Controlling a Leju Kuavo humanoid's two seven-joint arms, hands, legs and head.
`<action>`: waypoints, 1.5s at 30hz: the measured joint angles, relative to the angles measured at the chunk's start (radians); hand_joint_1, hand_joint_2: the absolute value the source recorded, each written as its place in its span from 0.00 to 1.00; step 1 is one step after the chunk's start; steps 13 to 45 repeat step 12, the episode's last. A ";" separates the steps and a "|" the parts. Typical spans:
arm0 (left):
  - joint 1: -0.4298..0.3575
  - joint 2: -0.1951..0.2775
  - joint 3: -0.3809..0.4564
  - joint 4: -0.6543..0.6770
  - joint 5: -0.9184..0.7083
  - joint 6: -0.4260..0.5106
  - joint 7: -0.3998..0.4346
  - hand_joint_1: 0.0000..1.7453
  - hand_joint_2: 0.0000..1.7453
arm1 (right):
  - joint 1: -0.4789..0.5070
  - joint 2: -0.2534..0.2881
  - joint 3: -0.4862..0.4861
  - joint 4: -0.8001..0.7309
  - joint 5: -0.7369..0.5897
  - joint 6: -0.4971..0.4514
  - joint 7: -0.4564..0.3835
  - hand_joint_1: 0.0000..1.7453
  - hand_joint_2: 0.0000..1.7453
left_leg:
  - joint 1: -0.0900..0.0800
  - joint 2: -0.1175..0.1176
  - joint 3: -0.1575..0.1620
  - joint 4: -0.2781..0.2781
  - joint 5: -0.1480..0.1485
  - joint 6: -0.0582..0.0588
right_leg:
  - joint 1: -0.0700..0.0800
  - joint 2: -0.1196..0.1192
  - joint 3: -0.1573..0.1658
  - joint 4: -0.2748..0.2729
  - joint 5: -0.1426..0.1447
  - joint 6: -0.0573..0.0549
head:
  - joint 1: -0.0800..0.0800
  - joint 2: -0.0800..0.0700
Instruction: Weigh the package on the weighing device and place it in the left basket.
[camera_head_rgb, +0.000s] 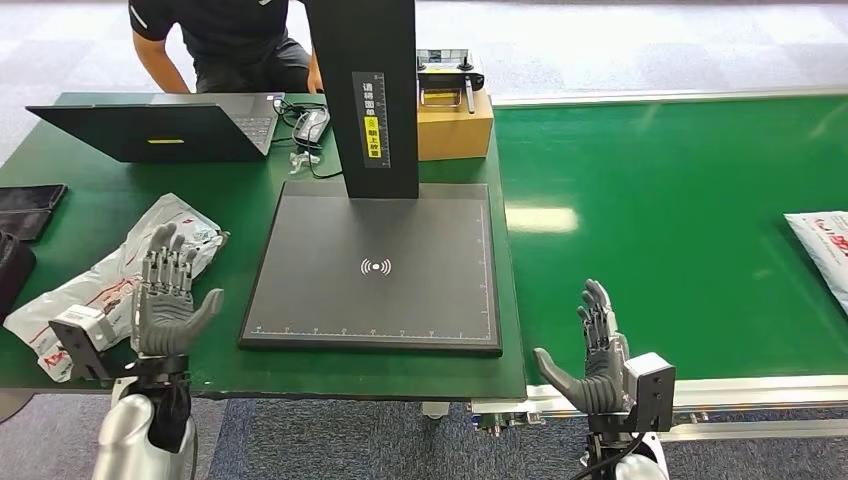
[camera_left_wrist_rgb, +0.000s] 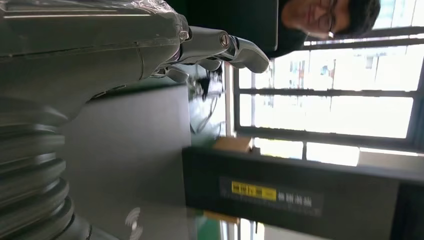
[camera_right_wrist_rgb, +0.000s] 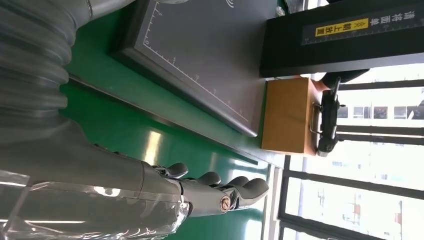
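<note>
Package (camera_head_rgb: 825, 245) is seen far right of the scale platform (camera_head_rgb: 375, 265), nearer the right robot hand (camera_head_rgb: 595, 350); long axis cannot be told. Both that and the left robot hand (camera_head_rgb: 168, 295) are spread, empty.

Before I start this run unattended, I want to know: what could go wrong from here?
The package lies at the belt's far right edge, partly out of frame, so the open right robot hand may struggle to reach it. White bags beside the left robot hand could be picked by mistake. No basket is visible.
</note>
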 joint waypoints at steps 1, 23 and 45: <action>0.011 -0.011 -0.015 -0.007 0.011 -0.009 0.001 0.00 1.00 | -0.002 0.000 0.003 0.000 0.000 0.002 0.000 0.00 1.00 | 0.000 0.000 0.000 0.000 0.000 0.000 | 0.000 0.000 0.000 0.000 0.000 0.000 | 0.000 0.000; 0.101 -0.079 -0.147 -0.067 0.060 -0.074 0.026 0.00 1.00 | -0.020 -0.002 0.052 0.004 0.000 0.018 -0.007 0.00 1.00 | 0.000 0.000 0.000 0.000 0.000 0.000 | 0.000 0.000 0.000 0.000 0.000 0.000 | 0.000 0.000; 0.101 -0.079 -0.147 -0.067 0.060 -0.074 0.026 0.00 1.00 | -0.020 -0.002 0.052 0.004 0.000 0.018 -0.007 0.00 1.00 | 0.000 0.000 0.000 0.000 0.000 0.000 | 0.000 0.000 0.000 0.000 0.000 0.000 | 0.000 0.000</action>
